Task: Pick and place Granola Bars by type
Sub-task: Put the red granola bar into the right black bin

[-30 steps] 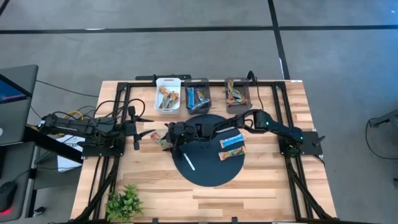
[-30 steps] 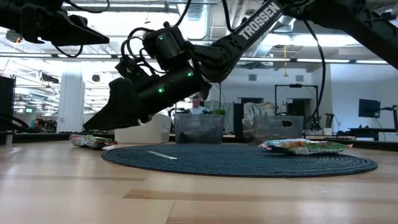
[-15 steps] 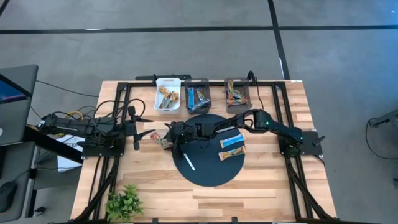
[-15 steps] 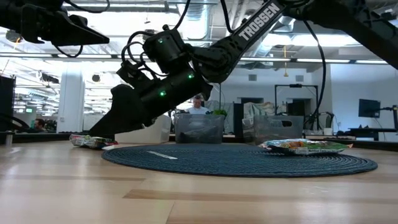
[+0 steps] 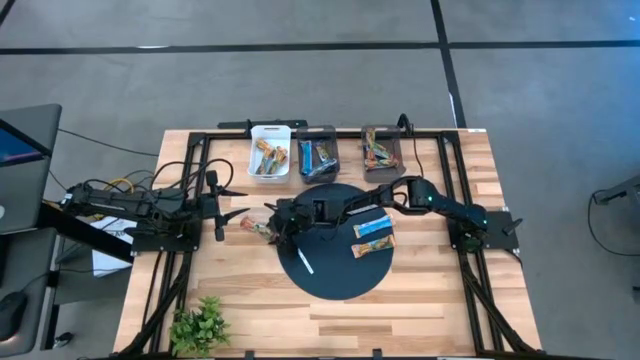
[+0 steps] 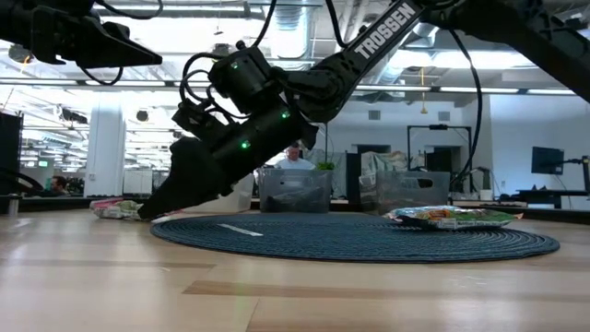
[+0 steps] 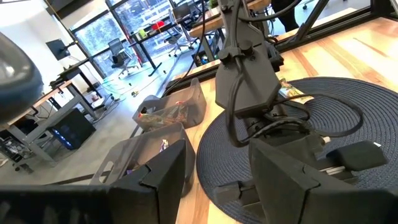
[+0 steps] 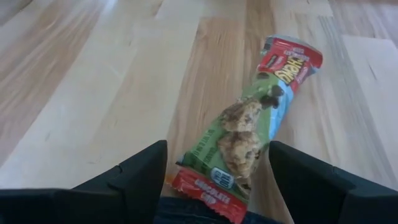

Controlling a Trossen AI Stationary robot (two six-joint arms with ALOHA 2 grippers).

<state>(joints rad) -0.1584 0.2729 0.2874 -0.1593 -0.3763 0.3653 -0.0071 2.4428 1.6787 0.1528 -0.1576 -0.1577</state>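
A granola bar (image 8: 249, 134) in a green and red wrapper lies flat on the wood just off the round mat's left edge (image 5: 258, 228), and shows in the low view (image 6: 111, 210). My right gripper (image 8: 217, 186) is open and tipped down over it (image 5: 272, 228), one finger on each side of its near end. A blue bar (image 5: 372, 227) and an orange-brown bar (image 5: 372, 246) lie on the mat. My left gripper (image 5: 238, 215) waits open to the left of the bar. My right gripper comes at the green and red bar slanting down from the table's right, its fingers (image 8: 134, 174) astride the bar's near end (image 8: 208, 183). Whether a finger touches the wrapper, I cannot tell. The bar lies flat on the wood.
Three bins stand along the far edge: a white one (image 5: 269, 158) and two dark ones (image 5: 319, 155) (image 5: 381, 150), each holding bars. A thin white stick (image 5: 303, 262) lies on the dark mat (image 5: 335, 280). A small plant (image 5: 200, 325) sits at the near left corner.
My right gripper has gone down until its fingertips are at the tabletop by the bar. The bar has slid a little toward the left edge along the wood.
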